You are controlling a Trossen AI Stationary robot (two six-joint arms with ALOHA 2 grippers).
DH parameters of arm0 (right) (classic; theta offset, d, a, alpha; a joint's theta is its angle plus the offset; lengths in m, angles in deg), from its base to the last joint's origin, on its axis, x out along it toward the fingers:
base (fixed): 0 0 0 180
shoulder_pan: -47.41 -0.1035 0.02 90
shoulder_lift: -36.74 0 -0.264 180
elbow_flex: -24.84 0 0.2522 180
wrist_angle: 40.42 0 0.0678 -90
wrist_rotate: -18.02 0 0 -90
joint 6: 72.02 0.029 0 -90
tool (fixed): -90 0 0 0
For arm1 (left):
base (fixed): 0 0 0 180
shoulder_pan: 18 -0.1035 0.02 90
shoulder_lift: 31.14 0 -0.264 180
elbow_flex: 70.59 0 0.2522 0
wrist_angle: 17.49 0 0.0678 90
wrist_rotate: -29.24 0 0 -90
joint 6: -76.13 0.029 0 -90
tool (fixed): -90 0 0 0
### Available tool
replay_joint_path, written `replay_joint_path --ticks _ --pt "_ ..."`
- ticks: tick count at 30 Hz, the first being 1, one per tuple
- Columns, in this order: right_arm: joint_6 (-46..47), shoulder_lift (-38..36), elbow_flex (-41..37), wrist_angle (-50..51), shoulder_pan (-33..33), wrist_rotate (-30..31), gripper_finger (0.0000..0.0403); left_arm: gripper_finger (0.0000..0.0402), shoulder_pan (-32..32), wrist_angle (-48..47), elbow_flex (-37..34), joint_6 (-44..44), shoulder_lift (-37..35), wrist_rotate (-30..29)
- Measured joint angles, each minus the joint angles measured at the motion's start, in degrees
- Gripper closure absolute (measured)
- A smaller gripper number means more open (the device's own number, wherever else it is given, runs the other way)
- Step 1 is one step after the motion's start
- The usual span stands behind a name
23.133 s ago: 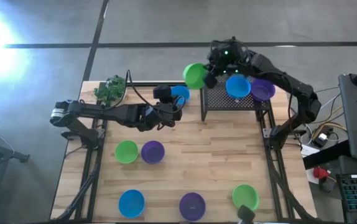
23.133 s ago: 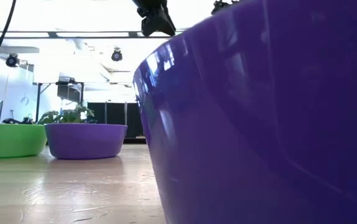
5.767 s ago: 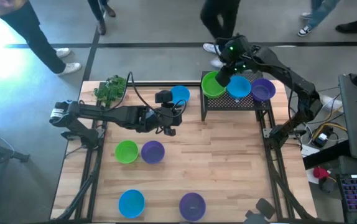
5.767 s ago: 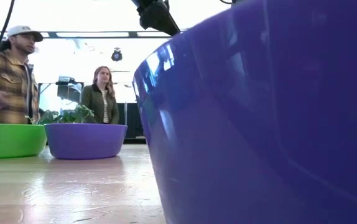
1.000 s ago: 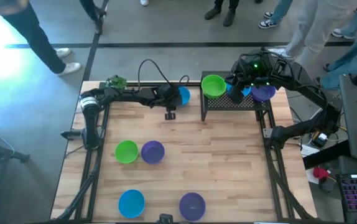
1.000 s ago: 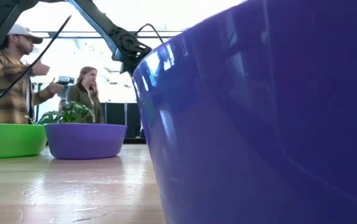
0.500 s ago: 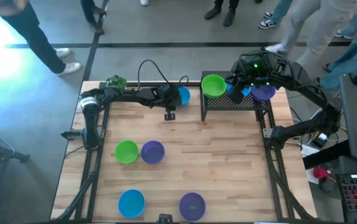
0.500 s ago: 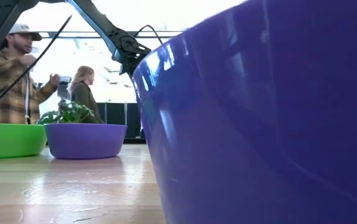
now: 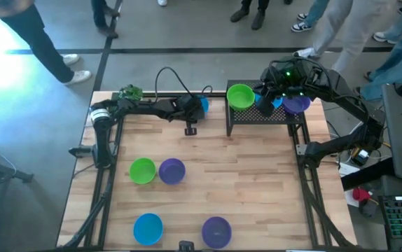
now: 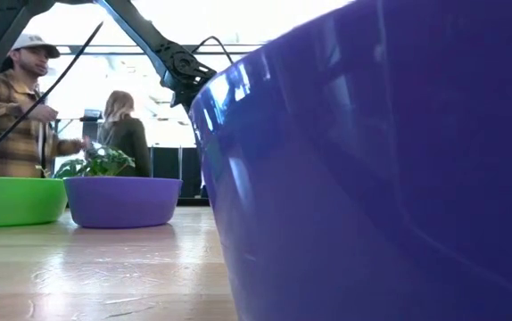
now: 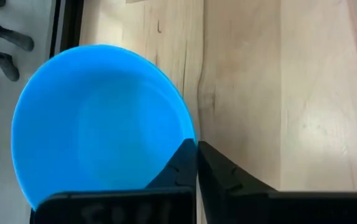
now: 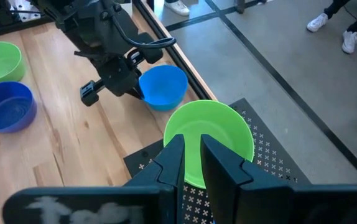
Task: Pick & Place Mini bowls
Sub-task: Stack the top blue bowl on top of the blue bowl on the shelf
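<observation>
A blue mini bowl sits at the table's far edge, and my left gripper is shut on it. On the black mesh stand are a green bowl, a blue bowl mostly hidden under my right arm, and a purple bowl. My right gripper hovers over the stand beside the green bowl, its fingers a narrow gap apart. Green, purple, blue and purple bowls rest on the table. My left gripper pinches the blue bowl's rim on the side toward the table's near edge, one finger inside the bowl and the other outside. The fingers come from above, slanting in from the left. The bowl is upright; whether its base is on the table I cannot tell.
A small leafy plant stands at the far left corner. In the low view the near purple bowl fills most of the picture. People stand and walk beyond the far edge. Bare wood lies in the middle and on the right of the table.
</observation>
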Motion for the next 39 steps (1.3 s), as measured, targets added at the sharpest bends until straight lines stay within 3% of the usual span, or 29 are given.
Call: replay_joint_path --ticks 6,12,22,30,39 --pt "-0.02 0.0 0.0 -0.01 0.0 0.0 0.0353 0.04 0.64 -1.09 0.09 0.21 -0.72 -0.53" --pt "-0.22 0.0 0.0 0.22 0.0 -0.05 0.0353 0.0401 4.07 -5.2 1.43 0.6 -4.88 -6.36" --pt "0.42 0.0 0.0 2.51 -1.46 -0.86 0.0353 0.0401 16.32 -12.61 2.19 -0.73 -10.85 -7.14" --pt "0.42 -0.02 0.0 3.08 -5.92 -0.96 0.0353 0.0401 26.98 -13.44 5.76 -2.2 -11.07 -7.08" --pt "2.67 -0.07 0.0 3.13 -10.82 -0.94 0.0353 0.0401 31.96 -13.42 12.53 -3.55 -5.74 -4.11"
